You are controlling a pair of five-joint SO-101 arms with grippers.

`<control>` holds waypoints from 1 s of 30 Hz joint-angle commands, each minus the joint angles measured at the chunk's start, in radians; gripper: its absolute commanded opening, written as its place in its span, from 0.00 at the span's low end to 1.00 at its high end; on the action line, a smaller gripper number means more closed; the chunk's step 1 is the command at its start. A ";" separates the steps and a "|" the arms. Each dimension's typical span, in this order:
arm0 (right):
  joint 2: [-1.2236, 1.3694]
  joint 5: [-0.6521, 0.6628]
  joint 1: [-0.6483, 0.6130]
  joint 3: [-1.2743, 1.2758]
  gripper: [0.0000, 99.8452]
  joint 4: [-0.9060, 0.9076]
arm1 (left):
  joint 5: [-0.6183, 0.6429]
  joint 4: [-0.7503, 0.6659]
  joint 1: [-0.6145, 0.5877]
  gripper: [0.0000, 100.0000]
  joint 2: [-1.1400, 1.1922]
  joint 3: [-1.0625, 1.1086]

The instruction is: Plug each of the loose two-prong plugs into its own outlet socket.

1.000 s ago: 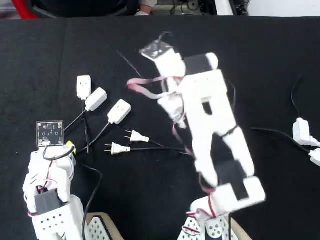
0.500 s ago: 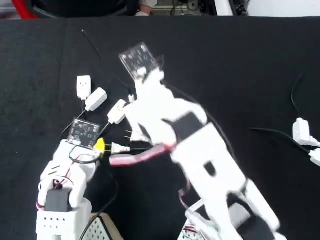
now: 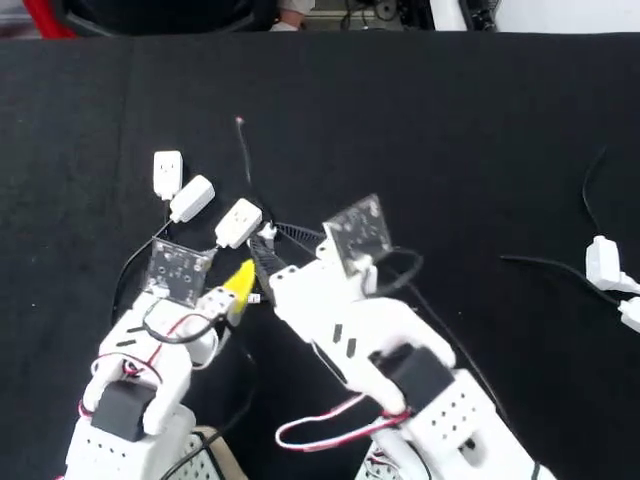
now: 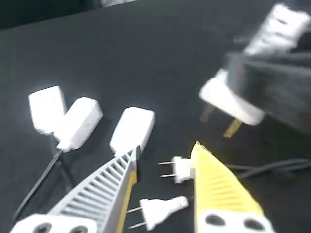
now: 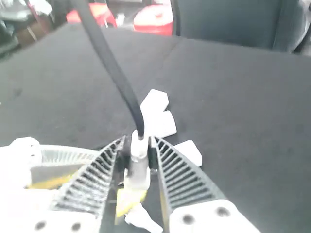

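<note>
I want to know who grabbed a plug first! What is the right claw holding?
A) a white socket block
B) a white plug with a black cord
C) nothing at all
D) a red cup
B: in the right wrist view the right claw is shut on a white plug, and its black cord runs up out of the fingers.

Three white outlet sockets [image 3: 192,198] lie fanned close together on the black table [image 3: 450,120]. Two white two-prong plugs [image 4: 181,169] lie flat near them, side by side and unplugged. A third plug [image 4: 227,99], brass prongs bared, hangs above the table, clamped in the right gripper [image 5: 137,141].
</note>
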 commanded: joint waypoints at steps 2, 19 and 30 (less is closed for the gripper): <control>-0.041 -0.095 0.011 -0.004 0.01 0.029 | 0.014 -0.031 0.071 0.18 -0.005 -0.015; 0.424 -0.068 -0.071 -0.269 0.01 0.270 | 0.015 -0.186 -0.027 0.19 -0.005 0.076; 0.473 -0.021 -0.074 -0.312 0.01 0.324 | 0.015 -0.186 -0.027 0.19 -0.005 0.074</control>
